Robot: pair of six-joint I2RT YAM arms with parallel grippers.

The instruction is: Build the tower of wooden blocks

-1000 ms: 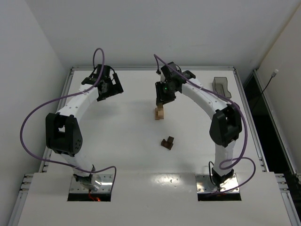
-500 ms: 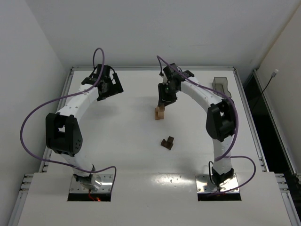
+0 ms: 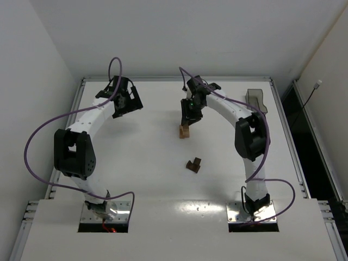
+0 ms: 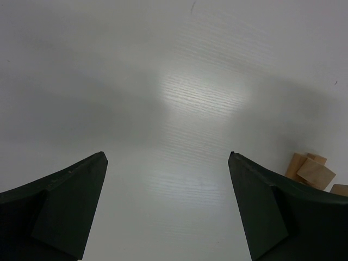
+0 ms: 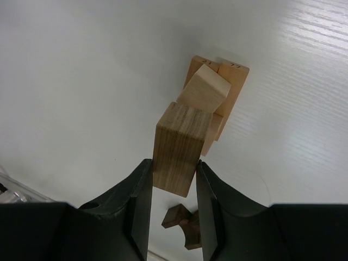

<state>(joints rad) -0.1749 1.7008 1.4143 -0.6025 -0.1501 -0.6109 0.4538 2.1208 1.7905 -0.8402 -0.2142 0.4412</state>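
Right wrist view: your right gripper (image 5: 173, 179) pinches a tan wood block (image 5: 176, 145) just above the tower (image 5: 229, 89) on the tabletop (image 5: 81, 81). The skewed top cube (image 5: 202, 87) could topple it on release. Left gripper (image 4: 166, 157): spread wide, empty.

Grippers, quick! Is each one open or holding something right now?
Left gripper: open, holding nothing.
Right gripper: closed on a wood block.
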